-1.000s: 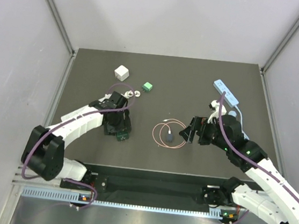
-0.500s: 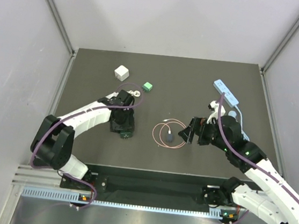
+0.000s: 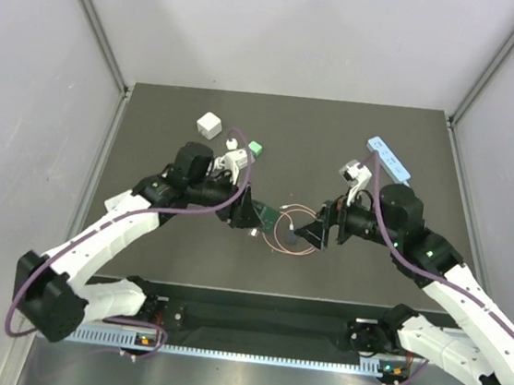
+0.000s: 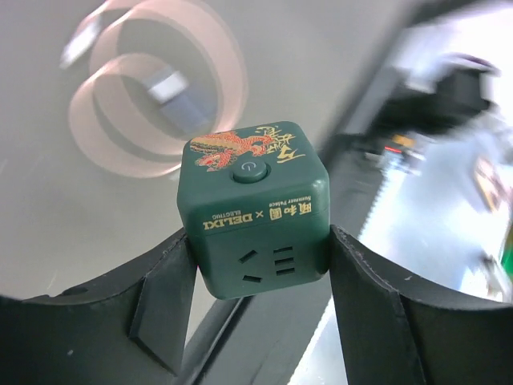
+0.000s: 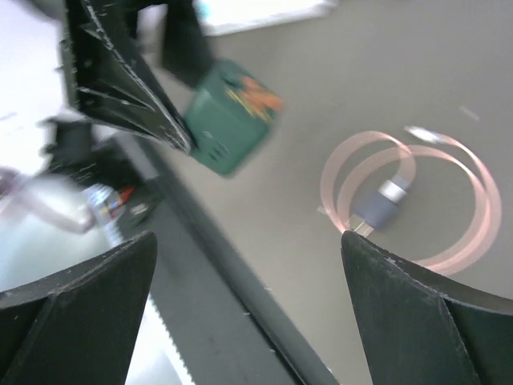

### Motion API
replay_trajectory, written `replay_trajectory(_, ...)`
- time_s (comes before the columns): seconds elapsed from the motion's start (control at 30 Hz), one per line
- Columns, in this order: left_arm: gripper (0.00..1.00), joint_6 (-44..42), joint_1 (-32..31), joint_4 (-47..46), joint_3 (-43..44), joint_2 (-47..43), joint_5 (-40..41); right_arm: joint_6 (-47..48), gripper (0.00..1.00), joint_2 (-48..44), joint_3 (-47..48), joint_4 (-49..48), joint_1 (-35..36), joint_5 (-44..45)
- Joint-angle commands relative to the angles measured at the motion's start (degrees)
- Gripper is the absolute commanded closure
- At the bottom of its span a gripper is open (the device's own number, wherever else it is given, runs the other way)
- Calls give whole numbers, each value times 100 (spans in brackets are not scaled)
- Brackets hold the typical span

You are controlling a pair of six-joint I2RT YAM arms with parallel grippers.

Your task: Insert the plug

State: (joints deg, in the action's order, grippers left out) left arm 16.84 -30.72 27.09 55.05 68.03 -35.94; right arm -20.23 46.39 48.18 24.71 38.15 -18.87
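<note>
Currently left gripper [image 4: 260,241] is clamped partway closed on the green socket cube [image 4: 252,200], held off the table [image 3: 337,146], outlet face toward its wrist camera. Right gripper [image 5: 248,235] gapes wide, holding nothing, near the grey plug [image 5: 383,200], which lies on the table inside its coiled pink cable [image 4: 80,128]

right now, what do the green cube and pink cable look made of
Green cube: hard moulded plastic, satin finish; crisp rounded edges, printed lettering. Pink cable: probably a soft plastic or rubber jacket, lying in smooth loops; blur hides its finish.
</note>
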Motion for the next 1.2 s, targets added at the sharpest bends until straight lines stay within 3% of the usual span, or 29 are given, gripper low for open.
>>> replay_trajectory(0.0,100,-638,-57,-1178,-230,-527,-2133,590,4,98,455,-335,61,-1758)
replay_trajectory(0.1,100,-682,-144,-1759,-451,-826,-2935,529,4,-50,297,-545,61,-2225)
replay_trajectory(0.23,100,-1033,-180,-1664,-442,-906,-3374,354,4,-130,104,-809,70,-3058)
replay_trajectory(0.37,100,-1428,-294,-1296,-302,-748,-3753,300,6,-8,103,-845,87,-3342)
replay_trajectory(0.83,100,-1771,-531,-1092,-117,-405,-3815,854,5,1143,911,-414,570,-3087)
replay_trajectory(1.17,100,-1868,-567,-1083,-161,-308,-3771,1179,16,1733,1272,-142,957,-3237)
